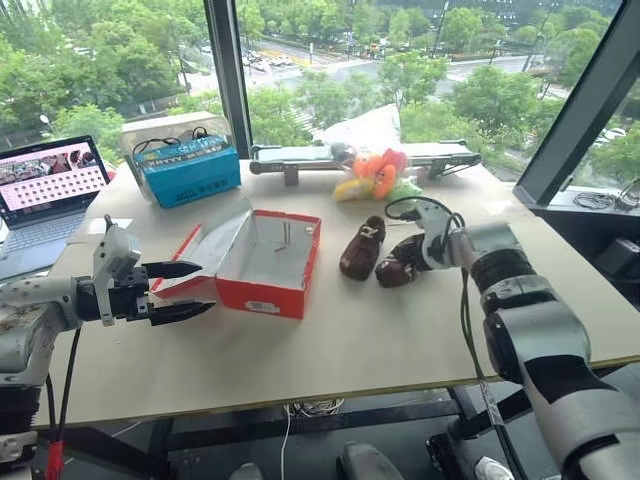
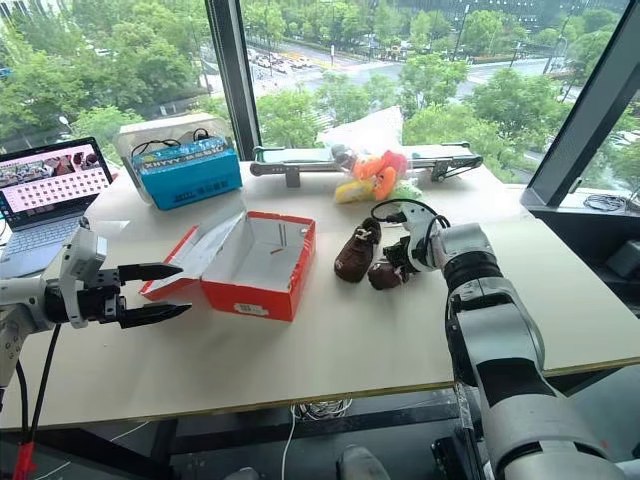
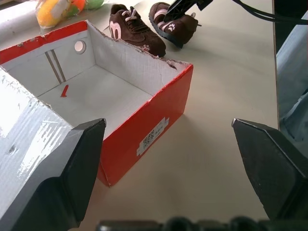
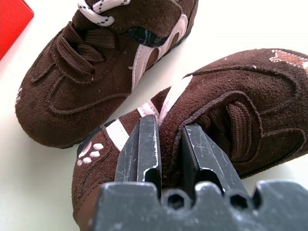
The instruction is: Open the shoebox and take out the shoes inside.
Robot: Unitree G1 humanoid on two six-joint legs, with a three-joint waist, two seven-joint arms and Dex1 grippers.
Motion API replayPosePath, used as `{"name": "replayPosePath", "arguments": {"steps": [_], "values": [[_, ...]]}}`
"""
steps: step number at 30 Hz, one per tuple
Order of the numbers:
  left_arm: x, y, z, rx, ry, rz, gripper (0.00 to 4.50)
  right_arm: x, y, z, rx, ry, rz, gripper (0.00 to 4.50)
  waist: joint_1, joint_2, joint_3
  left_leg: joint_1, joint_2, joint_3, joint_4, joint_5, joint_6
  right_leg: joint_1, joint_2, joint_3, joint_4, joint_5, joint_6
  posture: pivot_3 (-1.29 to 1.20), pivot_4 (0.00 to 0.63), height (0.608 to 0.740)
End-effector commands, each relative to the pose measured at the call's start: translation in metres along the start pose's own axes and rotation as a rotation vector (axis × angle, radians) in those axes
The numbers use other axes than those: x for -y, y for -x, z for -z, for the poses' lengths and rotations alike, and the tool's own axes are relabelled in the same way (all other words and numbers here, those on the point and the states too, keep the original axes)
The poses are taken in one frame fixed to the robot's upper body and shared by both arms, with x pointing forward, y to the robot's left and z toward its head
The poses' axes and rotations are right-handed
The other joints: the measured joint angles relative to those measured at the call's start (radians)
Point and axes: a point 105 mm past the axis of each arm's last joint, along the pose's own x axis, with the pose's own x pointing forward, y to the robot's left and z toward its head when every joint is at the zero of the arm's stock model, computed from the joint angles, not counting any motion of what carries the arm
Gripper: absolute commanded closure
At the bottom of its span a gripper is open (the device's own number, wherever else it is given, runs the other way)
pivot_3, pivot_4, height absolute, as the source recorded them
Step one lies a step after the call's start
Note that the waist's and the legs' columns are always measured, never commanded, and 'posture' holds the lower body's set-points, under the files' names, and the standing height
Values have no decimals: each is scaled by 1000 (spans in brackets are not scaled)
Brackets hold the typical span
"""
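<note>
The red shoebox [image 1: 258, 297] stands open on the table, its lid [image 1: 215, 245] folded back to the left and its grey-white inside [image 3: 96, 91] empty. Two dark brown shoes with pink stripes lie on the table just right of the box. One shoe [image 1: 362, 248] rests free beside the box. My right gripper [image 4: 168, 130] is shut on the side of the other shoe [image 1: 398, 264], which sits on the table to the right of the first. My left gripper [image 1: 185, 290] hovers open at the box's left, close to the lid, holding nothing.
A blue box [image 1: 188, 170] in a clear tub and a laptop [image 1: 50, 185] sit at the back left. Orange-and-green plush toys [image 1: 378, 172] and a long grey device [image 1: 300, 158] lie along the back edge. The table's front edge [image 1: 330, 395] runs below the box.
</note>
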Motion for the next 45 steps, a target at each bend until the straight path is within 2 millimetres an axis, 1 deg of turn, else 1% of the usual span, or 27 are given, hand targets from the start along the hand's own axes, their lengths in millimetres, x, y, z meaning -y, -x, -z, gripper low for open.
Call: {"name": "replayPosePath", "arguments": {"steps": [1, 5, 9, 10, 13, 16, 19, 21, 24, 25, 26, 28, 30, 32, 34, 36, 38, 39, 40, 45], "values": [[-1, 2, -8, 10, -37, -4, 0, 6, 3, -14, 64, -22, 44, 2878, -1, 0, -1, 0, 0, 0, 0, 0, 0, 0, 0, 0, 0, 0, 0, 0, 0, 736], [0, 2, -8, 13, -37, -4, 0, 7, 12, -33, 117, -23, 52, 1492, 1, 0, -1, -1, 0, 0, 0, 0, 0, -1, 0, 0, 0, 0, 0, 0, 0, 736], [-2, 1, -8, 15, -39, -8, 0, 14, 26, -53, 159, 32, 101, 147, 1, 0, -1, -2, 0, 0, -1, 0, 0, -2, 0, 0, 0, 0, 0, 0, 0, 736], [-2, 1, -8, 17, -40, -11, 0, 15, 33, -61, 179, 19, 100, 67, 2, 1, -1, -2, 0, 0, -1, 0, 0, -3, 0, 0, 0, 0, 0, 0, 0, 736], [-3, 2, -10, 21, -42, -18, 0, 13, 59, -87, 245, -4, 80, 67, 3, 2, 0, -3, 0, 0, -2, 0, 0, -3, 0, 0, 0, -1, 0, 0, 0, 736], [-6, 3, -11, 25, -46, -34, 0, 4, 84, -101, 296, -22, 46, 67, 5, 4, 1, -4, 0, 0, -2, 0, 0, -5, 0, 1, 0, -1, 0, 0, 0, 736], [-7, 2, -11, 34, -44, -46, 0, -8, 103, -103, 331, -40, 16, 67, 6, 5, 0, -2, 0, 0, -3, 0, 0, -5, 0, 1, 2, -2, -1, 0, 0, 736], [-6, 0, -10, 42, -40, -47, 0, -13, 109, -99, 343, -53, 15, 67, 10, 6, 0, -2, 0, 0, -3, 0, 0, -5, 0, 1, 2, -2, -1, 0, 0, 736], [-8, -1, -11, 54, -42, -71, 0, -10, 113, -96, 386, -91, 46, 67, 20, 6, -1, -1, 0, 0, -2, 0, 0, -3, 0, 0, 2, -2, 0, 0, 0, 736], [-11, 0, -11, 63, -41, -92, 0, -7, 116, -97, 421, -84, 73, 67, 22, 6, -1, -2, 0, 0, -2, 0, 0, -3, 0, 0, 1, -2, 0, 0, 0, 736], [-17, 1, -11, 82, -47, -141, 0, -1, 120, -97, 475, -42, 130, 67, 25, 6, -1, -2, 0, 0, -2, 0, 0, -3, 0, 1, 2, -2, 0, 0, 0, 736], [-39, 5, -9, 123, -60, -326, 0, 15, 125, -87, 551, 105, 314, 67, 39, 6, -1, -2, 0, 0, -2, 0, 0, -4, 0, 0, 1, -2, 0, 0, 0, 736], [-61, 12, 3, 135, -31, -548, 0, 22, 120, -61, 605, 136, 374, 67, 57, 6, -4, -2, 0, 0, -3, 0, 0, -3, 0, 0, 0, -2, 0, 0, 0, 736], [-73, 20, 17, 144, 54, -699, 0, 29, 116, -35, 614, 117, 407, 67, 67, 5, -6, -2, 0, 0, -2, 0, 0, -3, 0, 0, 0, -3, 1, 0, 0, 736], [-79, 27, 26, 180, 127, -811, 0, 37, 118, -18, 606, 132, 461, 67, 70, 5, -6, -3, -1, 1, -2, 0, 0, -4, -1, 2, 0, -3, 1, 0, 0, 736], [-86, 35, 35, 225, 203, -937, 0, 44, 123, -6, 616, 127, 503, 67, 73, 6, -6, -3, -1, 2, -1, 0, 0, -4, -1, 3, 1, -2, 2, 0, 0, 736], [-94, 46, 54, 215, 267, -1099, 0, 60, 126, 14, 586, 92, 585, 67, 75, 6, -7, -2, -1, 2, 0, 0, 0, -3, -1, 3, 2, -2, 2, 0, 0, 736], [-94, 46, 67, 186, 287, -1146, 0, 68, 129, 22, 568, 107, 643, 67, 76, 6, -8, 0, -2, 2, 0, 0, 0, -2, -1, 2, 2, -1, 2, 0, 0, 736], [-94, 45, 75, 167, 298, -1172, 0, 73, 131, 27, 558, 121, 681, 67, 78, 6, -11, 1, -2, 2, 0, 0, 0, -1, -1, 2, 2, -1, 2, 0, 0, 736], [-97, 42, 99, 150, 382, -1261, 0, 91, 136, 44, 556, 82, 784, 67, 78, 5, -15, 2, -2, 2, 0, 0, 0, 0, -1, 3, 1, -1, 1, 0, 0, 736]]}}
